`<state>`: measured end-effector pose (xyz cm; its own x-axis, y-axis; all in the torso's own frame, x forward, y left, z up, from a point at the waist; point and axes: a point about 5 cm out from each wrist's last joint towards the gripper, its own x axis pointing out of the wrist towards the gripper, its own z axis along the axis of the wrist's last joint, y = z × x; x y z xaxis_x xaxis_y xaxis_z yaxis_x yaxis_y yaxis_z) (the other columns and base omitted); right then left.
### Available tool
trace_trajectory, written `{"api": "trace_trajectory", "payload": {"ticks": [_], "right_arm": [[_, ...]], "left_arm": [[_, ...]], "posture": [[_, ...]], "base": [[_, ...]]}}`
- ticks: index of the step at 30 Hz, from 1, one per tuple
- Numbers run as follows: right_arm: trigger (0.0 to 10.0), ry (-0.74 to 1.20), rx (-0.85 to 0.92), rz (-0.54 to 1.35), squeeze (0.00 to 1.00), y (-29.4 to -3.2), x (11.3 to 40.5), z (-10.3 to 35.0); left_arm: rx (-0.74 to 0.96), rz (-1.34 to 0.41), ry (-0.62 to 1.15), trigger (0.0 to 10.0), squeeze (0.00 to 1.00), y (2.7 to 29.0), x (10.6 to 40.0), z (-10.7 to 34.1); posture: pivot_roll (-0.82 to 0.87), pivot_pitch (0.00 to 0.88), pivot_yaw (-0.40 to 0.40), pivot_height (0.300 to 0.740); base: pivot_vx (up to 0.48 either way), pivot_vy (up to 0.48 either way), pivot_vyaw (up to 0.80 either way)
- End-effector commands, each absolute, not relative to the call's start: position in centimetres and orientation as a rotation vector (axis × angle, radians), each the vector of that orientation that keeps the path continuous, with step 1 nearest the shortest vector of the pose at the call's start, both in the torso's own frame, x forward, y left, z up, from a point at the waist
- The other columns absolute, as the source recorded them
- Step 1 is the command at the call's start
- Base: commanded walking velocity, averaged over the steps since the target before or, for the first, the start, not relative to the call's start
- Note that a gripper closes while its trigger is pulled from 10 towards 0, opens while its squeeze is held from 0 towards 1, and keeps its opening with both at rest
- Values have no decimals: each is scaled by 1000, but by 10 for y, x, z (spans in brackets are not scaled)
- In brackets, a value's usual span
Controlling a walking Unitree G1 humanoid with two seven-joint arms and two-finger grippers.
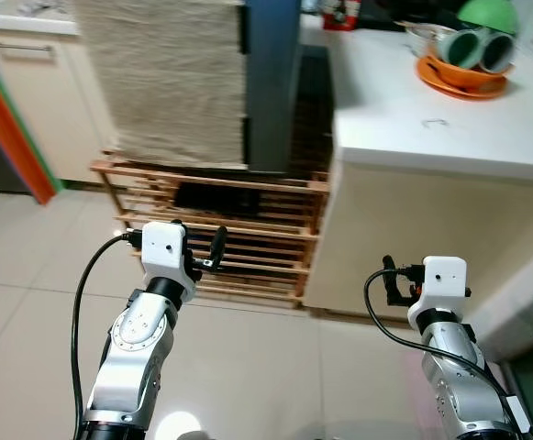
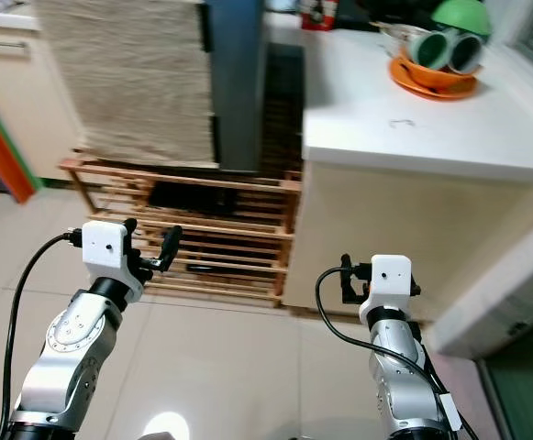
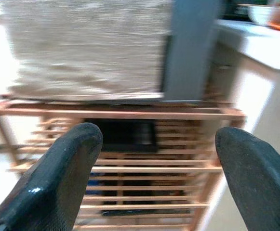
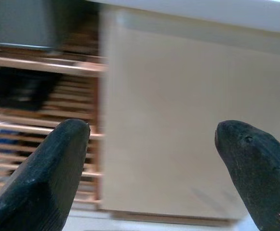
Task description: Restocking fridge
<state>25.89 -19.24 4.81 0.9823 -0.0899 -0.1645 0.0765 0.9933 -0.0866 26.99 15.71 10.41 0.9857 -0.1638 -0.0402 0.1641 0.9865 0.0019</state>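
The robot stands on a tiled floor (image 1: 27, 302) facing a low wooden rack (image 1: 248, 243), which serves as the landmark here. Both arms are raised in front of the body. The left gripper (image 3: 154, 178) points straight at the rack, its jaws spread wide with nothing between them. The right gripper (image 4: 152, 168) is off to the right of the rack, aimed at the pale side of a white desk (image 1: 431, 128), and its jaws are also wide and empty.

Above the rack hangs a woven beige cloth (image 1: 165, 82), with a grey-blue upright panel (image 1: 273, 82) beside it that may be the fridge edge, though I cannot tell for sure. On the desk, up and to the right of the rack, sits an orange plate (image 1: 459, 82) holding bowls under a green dome. No goods to restock are in either gripper.

The risk, as I judge it: both wrist views are blurred, which suggests motion, and the rack and the desk corner are close. Stepping forward carelessly could knock a gripper against the slats or the desk side.
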Motion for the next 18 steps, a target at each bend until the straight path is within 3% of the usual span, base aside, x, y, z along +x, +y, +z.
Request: {"api": "trace_trajectory", "payload": {"ticks": [1,18], "right_arm": [[10000,164,-87,-78,0,-192,258,47],[10000,146,-78,-72,0,-192,252,49]], "left_arm": [[4,-146,47,10000,0,158,271,106],[35,-161,133,10000,0,157,271,88]], "posture": [[22,0,-30,740],[-28,0,-10,740]], "base": [[0,450,0],[0,478,0]]}}
